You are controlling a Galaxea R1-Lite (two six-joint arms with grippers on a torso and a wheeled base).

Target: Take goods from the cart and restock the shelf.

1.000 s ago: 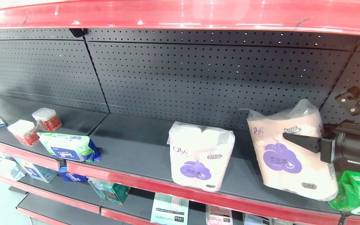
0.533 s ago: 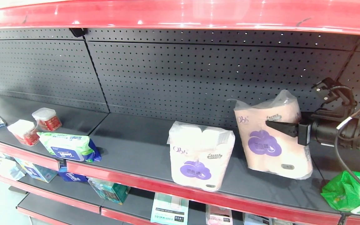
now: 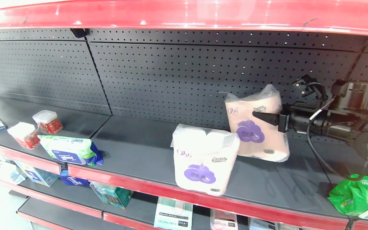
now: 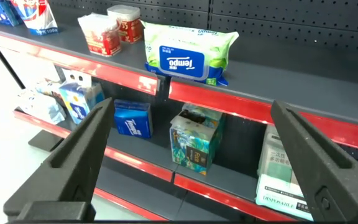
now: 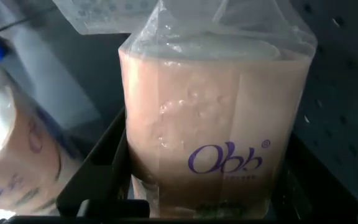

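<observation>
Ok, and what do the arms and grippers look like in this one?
Right arm: dark grey cylindrical segments, a thin black cable looping beneath, a white-sleeved lead, and a small black camera on top. Right gripper: flat black fingers tapering to points. Left gripper: the same matte black wedge-shaped fingers, with no markings visible.

— What was the shelf point(image 3: 133, 143) like?
— Matt dark metal, with a perforated back panel point(image 3: 203, 73) and a glossy red lip point(image 3: 123, 180).
— And the pack point(image 3: 251, 134) at the shelf's back?
— Soft paper rolls under clear, crinkled, shiny plastic film.
</observation>
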